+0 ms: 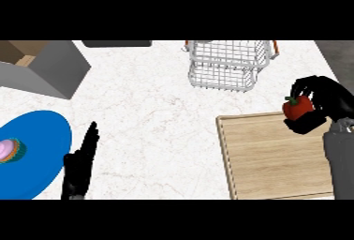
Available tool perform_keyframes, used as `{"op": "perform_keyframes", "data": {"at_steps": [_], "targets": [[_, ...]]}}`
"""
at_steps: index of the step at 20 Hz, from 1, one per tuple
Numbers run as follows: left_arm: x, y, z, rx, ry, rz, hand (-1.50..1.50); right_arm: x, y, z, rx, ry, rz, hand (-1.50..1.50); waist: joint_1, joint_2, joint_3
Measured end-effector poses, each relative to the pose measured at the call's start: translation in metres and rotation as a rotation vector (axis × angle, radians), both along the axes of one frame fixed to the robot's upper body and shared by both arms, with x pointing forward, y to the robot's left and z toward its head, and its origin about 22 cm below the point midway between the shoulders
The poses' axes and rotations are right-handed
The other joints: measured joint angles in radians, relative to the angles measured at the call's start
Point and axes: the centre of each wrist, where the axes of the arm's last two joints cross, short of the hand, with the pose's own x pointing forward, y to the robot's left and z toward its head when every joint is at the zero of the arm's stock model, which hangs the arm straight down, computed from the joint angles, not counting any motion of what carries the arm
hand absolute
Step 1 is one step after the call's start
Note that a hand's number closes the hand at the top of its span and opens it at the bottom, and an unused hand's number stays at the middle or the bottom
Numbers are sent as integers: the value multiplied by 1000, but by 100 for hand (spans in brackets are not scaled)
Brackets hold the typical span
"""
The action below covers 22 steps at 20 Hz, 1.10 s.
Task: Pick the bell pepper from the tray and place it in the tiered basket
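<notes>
Gripping red bell pepper [297, 107] (green stem), right hand [319, 108]

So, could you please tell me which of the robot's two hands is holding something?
The right hand, at the view's right edge: its fingers curl round the red bell pepper above the wooden tray. The left hand is open and holds nothing.

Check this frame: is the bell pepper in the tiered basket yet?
No. The bell pepper sits in the right robot hand above the tray; the tiered basket looks empty.
</notes>
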Motion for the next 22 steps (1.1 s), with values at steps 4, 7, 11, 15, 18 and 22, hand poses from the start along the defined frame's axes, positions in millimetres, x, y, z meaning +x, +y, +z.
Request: {"op": "perform_keyframes", "data": {"at_steps": [4,7,11,15,18,22], "targets": [[-2,-1,-2,4,-3,13,0,-12,-21,52,131,-163,45,150,-10,-2,0],[-2,6,0,3,-3,7,0,-26,-35,96,142,-287,76,150,-8,-1,0],[-1,5,0,0,-9,-4,0,-46,-47,146,119,-388,104,150,0,2,-1],[3,4,2,3,-9,-16,0,-48,-48,180,118,-428,100,150,11,5,-1],[7,3,1,4,-8,-18,0,-42,-38,196,124,-445,92,150,16,7,0],[4,0,1,5,-18,-27,0,-19,-19,204,139,-447,65,150,26,9,-1]]}}
